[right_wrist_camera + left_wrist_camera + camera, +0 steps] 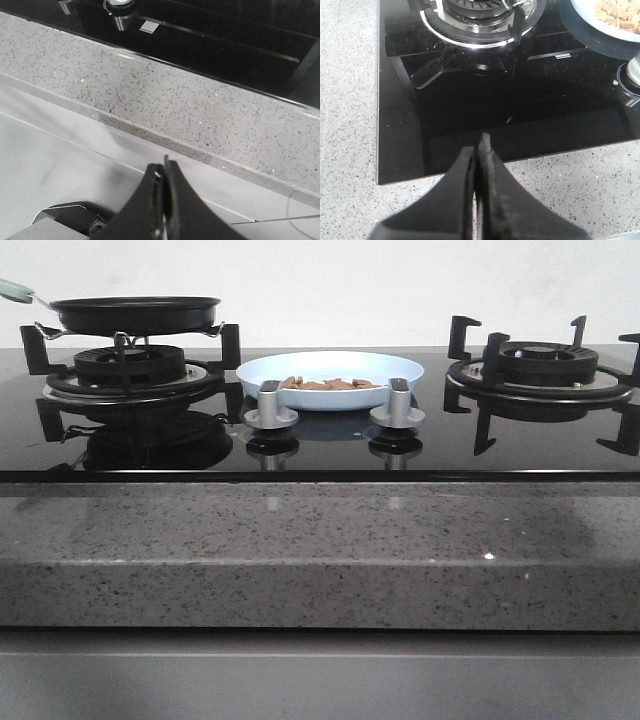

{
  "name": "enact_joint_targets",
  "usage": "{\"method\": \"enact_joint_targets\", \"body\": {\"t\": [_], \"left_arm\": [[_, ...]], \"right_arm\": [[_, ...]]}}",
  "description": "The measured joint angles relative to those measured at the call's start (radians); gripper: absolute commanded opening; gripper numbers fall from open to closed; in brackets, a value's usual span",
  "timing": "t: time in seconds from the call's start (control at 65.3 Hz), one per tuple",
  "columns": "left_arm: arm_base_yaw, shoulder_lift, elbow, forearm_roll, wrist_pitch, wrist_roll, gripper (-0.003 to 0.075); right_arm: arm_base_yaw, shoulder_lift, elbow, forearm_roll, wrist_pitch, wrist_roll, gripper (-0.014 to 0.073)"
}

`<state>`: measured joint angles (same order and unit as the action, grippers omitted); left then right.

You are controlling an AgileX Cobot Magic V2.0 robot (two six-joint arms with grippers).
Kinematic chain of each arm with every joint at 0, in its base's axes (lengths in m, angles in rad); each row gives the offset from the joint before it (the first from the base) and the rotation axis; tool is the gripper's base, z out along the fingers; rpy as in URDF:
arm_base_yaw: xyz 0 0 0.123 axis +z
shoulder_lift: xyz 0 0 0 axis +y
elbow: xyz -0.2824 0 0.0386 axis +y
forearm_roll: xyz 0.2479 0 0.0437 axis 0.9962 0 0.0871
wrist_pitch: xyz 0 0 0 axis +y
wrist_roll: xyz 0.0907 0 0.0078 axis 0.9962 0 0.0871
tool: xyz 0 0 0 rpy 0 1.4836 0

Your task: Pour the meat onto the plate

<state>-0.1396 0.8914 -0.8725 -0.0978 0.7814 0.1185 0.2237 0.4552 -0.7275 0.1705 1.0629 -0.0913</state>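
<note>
One small heap of light-brown, chopped meat (326, 384) lies in the round, shallow, pale-blue plate (405, 366), which sits on the glossy black glass hob (330, 445) between the two burners, just behind the two silver control knobs (271, 410); the pour therefore looks done, as a judgement. The black round frying pan (136, 312) rests level on the left burner's black grate (130, 365), and whether any scraps remain in it cannot be told from this low angle. The left gripper (479, 145) hovers over the hob's front edge with its jaws pressed together, holding nothing; the right gripper (163, 167) hangs in front of the speckled grey stone counter (200, 115), likewise closed and empty; little seems left.
</note>
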Motion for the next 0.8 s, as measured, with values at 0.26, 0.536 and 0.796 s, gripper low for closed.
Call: {"method": "enact_joint_targets", "body": {"t": [0.26,0.536,0.796], "left_arm": [[0.009,-0.103,0.080,0.022,-0.091,0.000,-0.0020],[0.088,-0.472,0.469,0.020,-0.407,0.000,-0.0020],[0.124,-0.807,0.774,-0.008,-0.585,0.000,-0.0020]], "right_arm": [[0.000,0.000,0.000,0.000,0.000,0.000,-0.0068],[0.000,0.000,0.000,0.000,0.000,0.000,-0.0068],[0.000,0.000,0.000,0.000,0.000,0.000,-0.0068]]}}
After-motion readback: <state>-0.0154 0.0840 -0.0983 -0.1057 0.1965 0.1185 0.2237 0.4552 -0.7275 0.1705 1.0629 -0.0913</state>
